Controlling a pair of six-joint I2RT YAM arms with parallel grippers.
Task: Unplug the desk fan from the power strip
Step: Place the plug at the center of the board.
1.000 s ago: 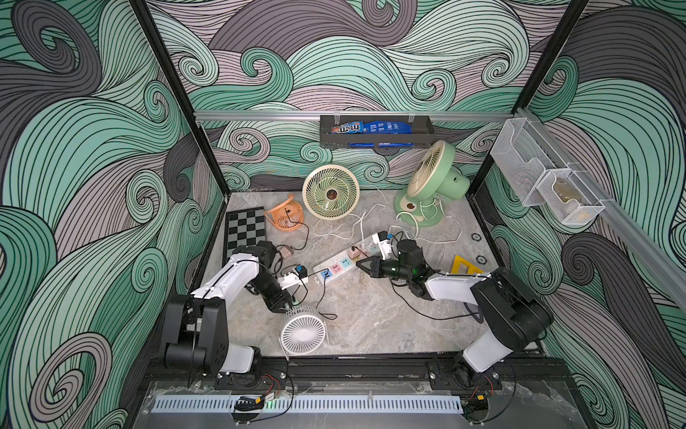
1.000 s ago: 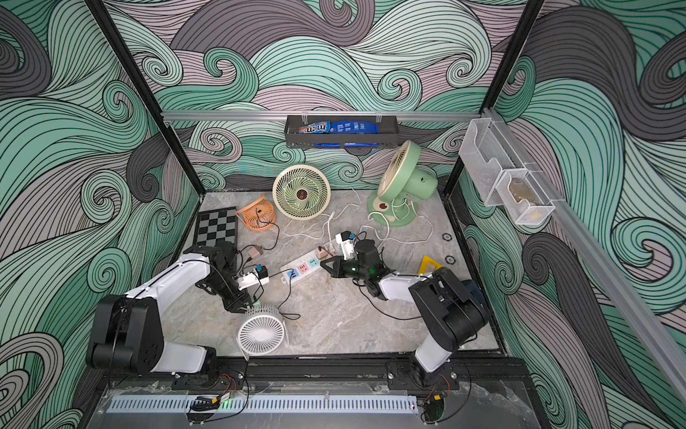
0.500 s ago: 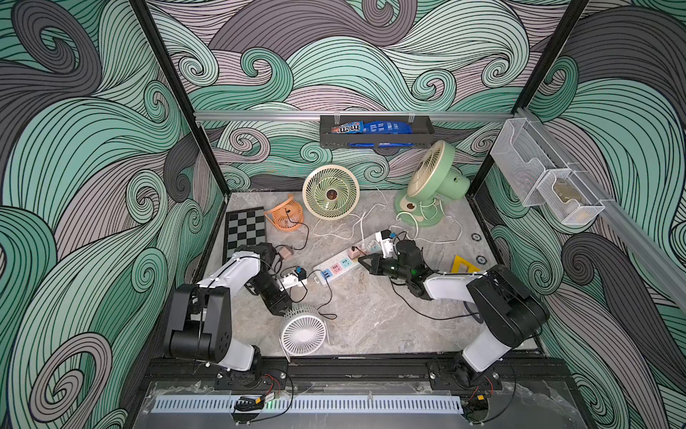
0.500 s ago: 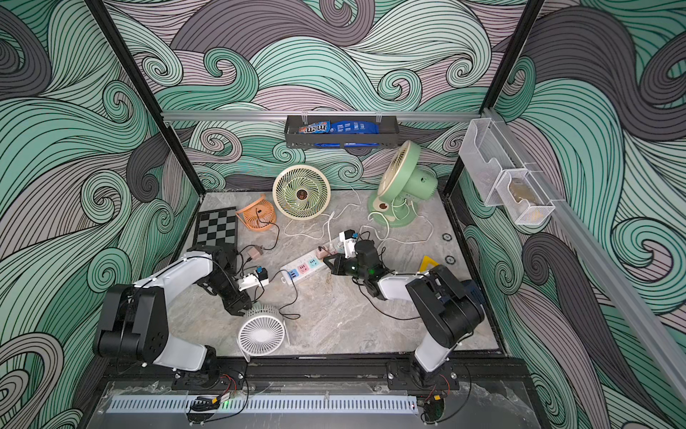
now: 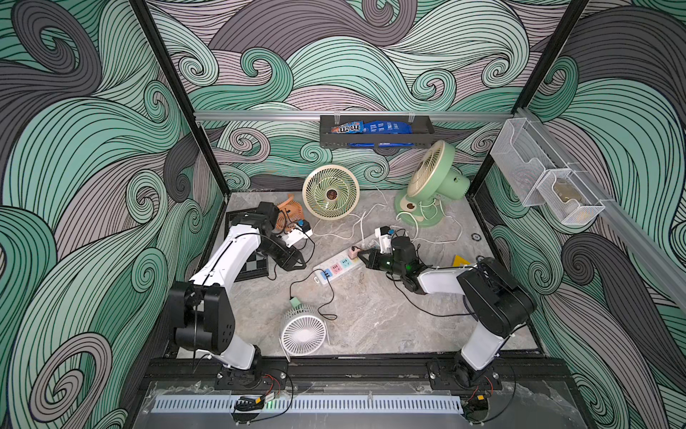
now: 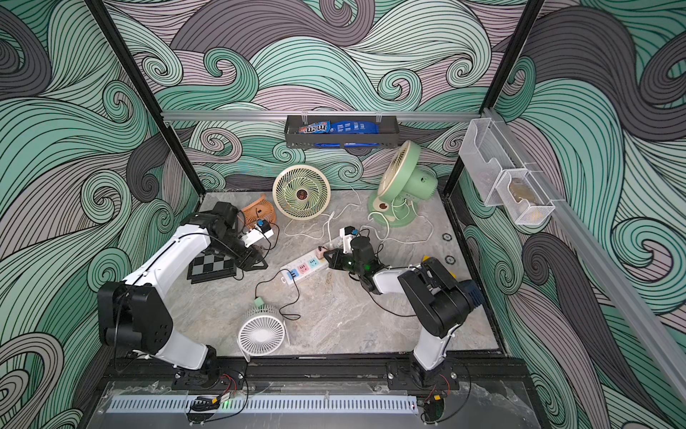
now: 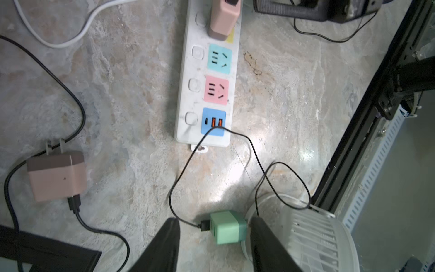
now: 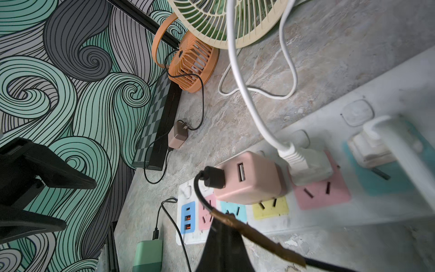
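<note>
Left gripper [image 7: 214, 221]: jaws apart, nothing held. It hangs just beside the folded black-and-white chessboard [image 5: 256, 265], over the grey marbled surface [image 7: 117, 106].

A dusty-pink cube adapter [image 7: 56, 175] lies loose by the board with its prongs bare. Its black lead runs toward the small orange fan [image 8: 190, 63]. A mint-green cube adapter [image 7: 229, 227] also lies loose, next to the small white round fan [image 5: 303, 334].

The long white plastic power strip [image 5: 339, 265] lies flat mid-surface. Its long axis is diagonal, with the blue USB end [image 7: 213, 122] nearest the left gripper and the rest running away toward the right rear, roughly in line with where the left jaws point.

Still seated: a pale-pink cube adapter [image 8: 249, 179] over the yellow socket, then two white plugs [image 8: 308, 164] further along.

Right gripper [image 5: 363, 257]: jaws clenched, empty. The tip is on the strip just beside the pale-pink adapter and looks like it is pinning the strip down.

At the back are a cream round fan [image 5: 330, 192] and a green pedestal desk fan [image 5: 432, 178], both with white leads. I can't trace which plug is whose.

My read:
- The right arm is nearer the seated plugs but is busy holding the strip.
- The left arm is free and has to reach past the empty teal and pink sockets.
- The pull should go straight off the strip's face.
</note>
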